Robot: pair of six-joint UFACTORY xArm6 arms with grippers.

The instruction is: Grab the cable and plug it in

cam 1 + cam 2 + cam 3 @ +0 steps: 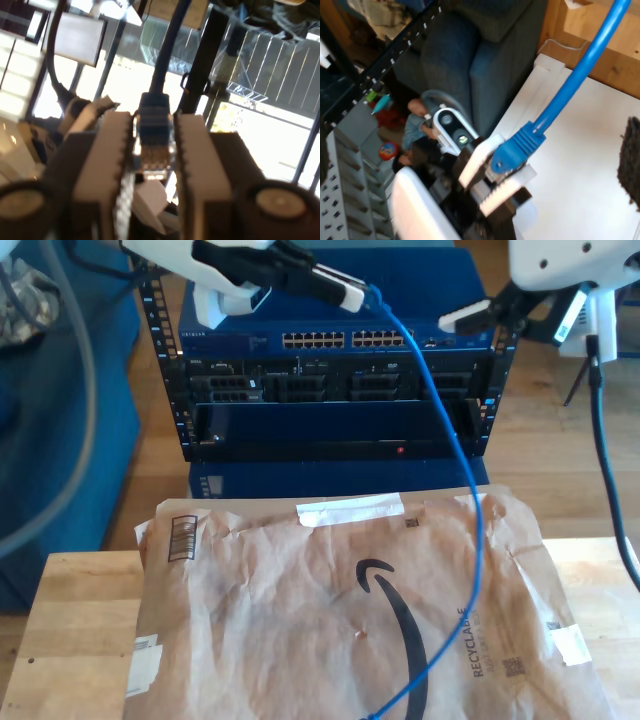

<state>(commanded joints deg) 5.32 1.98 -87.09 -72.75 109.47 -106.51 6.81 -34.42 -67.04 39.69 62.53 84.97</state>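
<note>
First wrist view: my first gripper [155,121] is clamping the plug [154,147] of the cable [167,45], with both white pads [112,150] pressing its sides. The plug's contact end is pointing back toward my palm and the cord is running out past my fingertips. So the contacts aren't leading. That's the main thing to fix, imo, before any insertion.

Second wrist view: the same jaws are nearly closed on the plug, with the blue boot [517,147] sticking out beyond the pads and the cord climbing away from them. The grip is looking firm and square, no slip showing.

Exterior view: I'm holding the plug just above and in front of the switch [240,340], whose port rows [345,339] are sitting below my fingertips. The cord is hanging from my jaws down over the paper mailer [300,620]. The other gripper [480,312] is hovering well apart from mine. Its jaws are wide open.

To do it well: hand over or re-grip so the contacts face the ports, line up w/ one port, then push straight, slowly.
</note>
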